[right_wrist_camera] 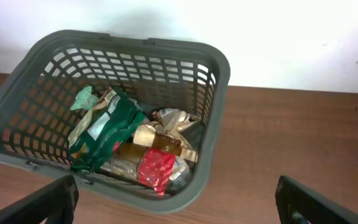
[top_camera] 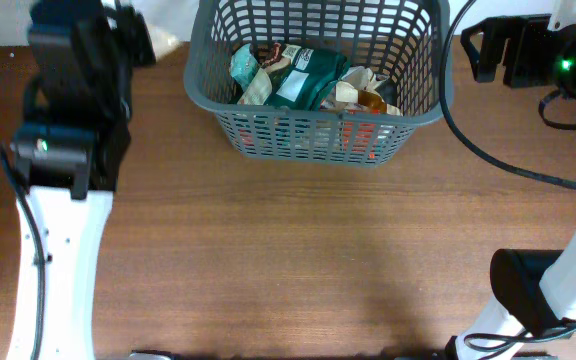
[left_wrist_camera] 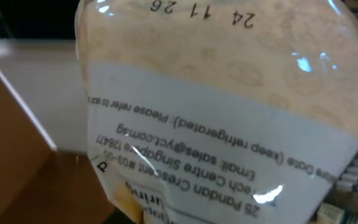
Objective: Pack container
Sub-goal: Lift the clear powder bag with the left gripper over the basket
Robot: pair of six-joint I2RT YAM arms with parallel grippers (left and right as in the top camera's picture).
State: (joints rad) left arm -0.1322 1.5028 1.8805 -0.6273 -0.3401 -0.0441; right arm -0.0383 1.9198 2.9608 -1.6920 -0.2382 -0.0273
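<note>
Overhead first: the large dark grey lattice-sided plastic basket, the container (top_camera: 313, 125), sits at the far edge of the brown wooden counter (top_camera: 288, 260), already holding a heap of snack packets. The left gripper (top_camera: 126, 38) is raised off to one side, the container lying to its right with a clear gap between them. The right gripper (top_camera: 478, 50) waits on the container's other side.

Left wrist now: a clear plastic pouch with a white printed label (left_wrist_camera: 229, 124) fills the view right under the camera. The fingers themselves are hidden, but the left gripper is clenched, and I judge it clenched on this pouch. The film looks slick, so it could slide out on a quick swing, and let go too soon it lands on the counter or hangs on the rim.

Right wrist: the right gripper (right_wrist_camera: 180, 208) is spread wide and holds nothing; the container is just ahead and below. A dark green foil packet (right_wrist_camera: 104, 127) and a red foil packet (right_wrist_camera: 154, 171) are piled at the nearer end. If the left arm crosses here, the two arms could clash.
</note>
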